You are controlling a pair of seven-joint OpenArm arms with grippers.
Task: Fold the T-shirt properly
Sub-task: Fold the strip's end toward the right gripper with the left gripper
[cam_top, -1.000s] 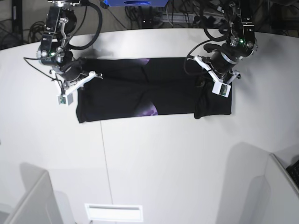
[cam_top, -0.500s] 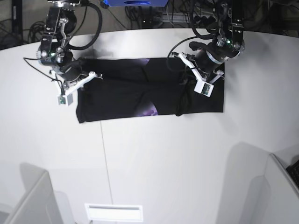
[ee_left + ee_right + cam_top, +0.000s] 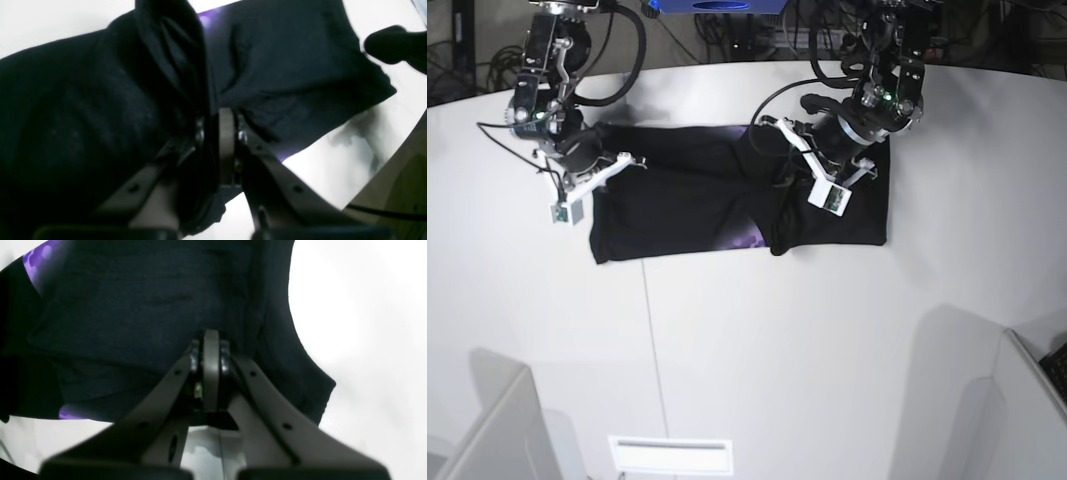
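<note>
In the left wrist view the left gripper [image 3: 218,133] sits at the centre of the frame with its jaws drawn close together, and a bunched fold of the black T-shirt [image 3: 287,76] is pinched between them, rising toward the top of the frame; more of the cloth spreads flat across the upper right, over the white table [image 3: 337,166]. In the right wrist view the right gripper [image 3: 210,353] is at mid-frame, jaws fully together, held above the flat shirt, which fills the upper left and centre of the frame; whether cloth is caught between them cannot be told. A bit of purple print shows at the upper left corner. In the base view the shirt lies across the upper middle of the table, the right gripper at its left end and the left gripper above its right part, where the cloth is lifted and doubled over.
</note>
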